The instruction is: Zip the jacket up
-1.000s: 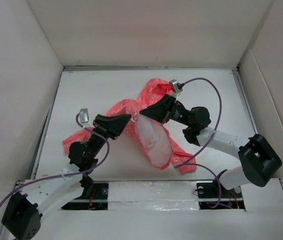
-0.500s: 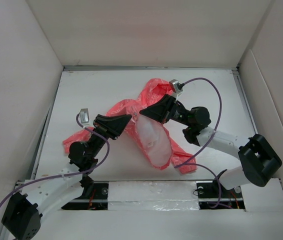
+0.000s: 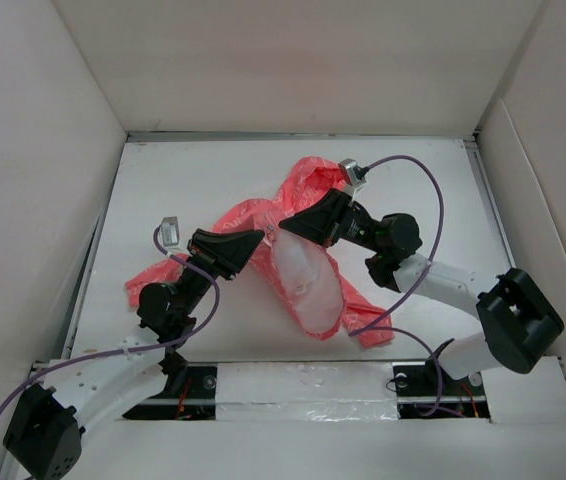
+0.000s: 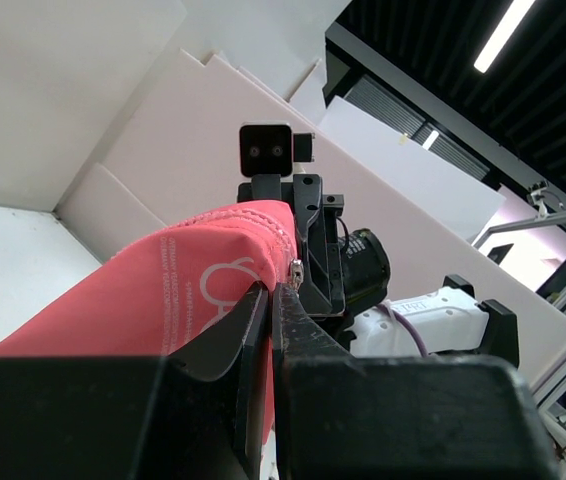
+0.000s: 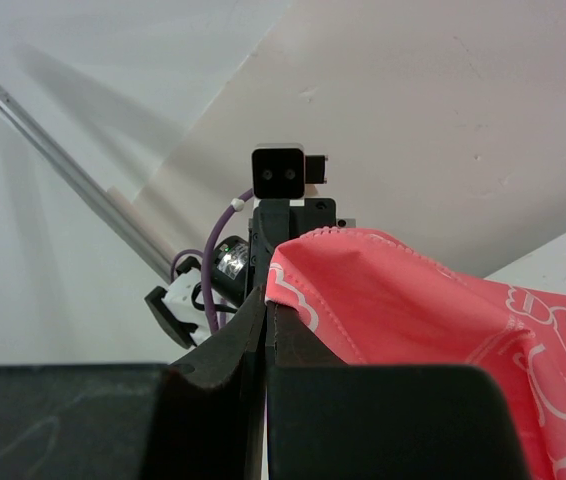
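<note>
Nothing has shifted: the left fingers and right fingers stay pinched shut on the thin coral-pink hooded jacket sprawled over the white worktop.

**A robot test cell in a laboratory**

The left arm and the right arm are bolted at the edge of a white table that is closed in by plain white panels. A purple cable runs to the right arm. The left wrist view shows a dark industrial ceiling with a strip light.
</note>
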{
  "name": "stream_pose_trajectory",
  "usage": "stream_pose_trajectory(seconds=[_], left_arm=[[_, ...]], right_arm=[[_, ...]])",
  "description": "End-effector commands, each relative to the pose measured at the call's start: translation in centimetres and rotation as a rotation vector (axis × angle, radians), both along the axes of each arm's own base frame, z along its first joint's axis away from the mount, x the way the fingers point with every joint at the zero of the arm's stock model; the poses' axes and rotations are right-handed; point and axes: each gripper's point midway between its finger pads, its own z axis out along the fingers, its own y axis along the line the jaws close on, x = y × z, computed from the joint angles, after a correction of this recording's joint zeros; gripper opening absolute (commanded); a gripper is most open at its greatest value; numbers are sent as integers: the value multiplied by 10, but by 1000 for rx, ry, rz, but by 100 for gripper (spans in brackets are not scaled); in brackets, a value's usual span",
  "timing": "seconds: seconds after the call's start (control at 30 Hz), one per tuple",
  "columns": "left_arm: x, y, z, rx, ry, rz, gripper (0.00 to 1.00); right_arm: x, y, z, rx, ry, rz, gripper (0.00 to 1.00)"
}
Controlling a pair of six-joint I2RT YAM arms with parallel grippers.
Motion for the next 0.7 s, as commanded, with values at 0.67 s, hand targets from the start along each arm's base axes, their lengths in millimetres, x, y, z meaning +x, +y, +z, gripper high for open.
stream_pose_trajectory(seconds=[0.67], left_arm=[[-17,-2,-3,-18,24,-92,0]], right_arm=[[-10,-4,39,115,-177,-26,0]])
